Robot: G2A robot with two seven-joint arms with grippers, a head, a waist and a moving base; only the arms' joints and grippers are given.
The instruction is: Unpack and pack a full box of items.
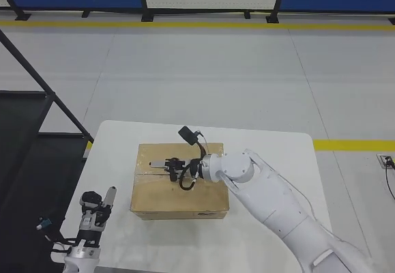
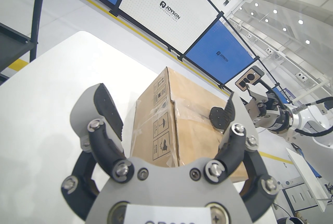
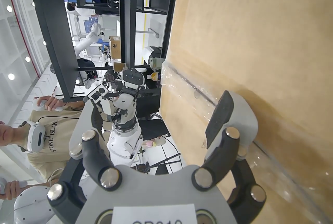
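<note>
A closed cardboard box [image 1: 177, 188] stands in the middle of the white table [image 1: 272, 157], its flaps sealed with clear tape [image 3: 187, 84]. My right gripper [image 1: 168, 166] lies low over the box top, turned on its side and open. One of its fingers [image 3: 229, 113] is against the taped seam, the other in the air above the box. My left gripper [image 2: 166, 110] is open and holds nothing. It stays near the table's front left corner, aimed at the end of the box [image 2: 182, 128] and apart from it.
A black metal shelf rack [image 1: 20, 150] stands just left of the table. Bare table surface surrounds the box, widest on the right. The right arm [image 1: 279, 205] crosses the table's front right part.
</note>
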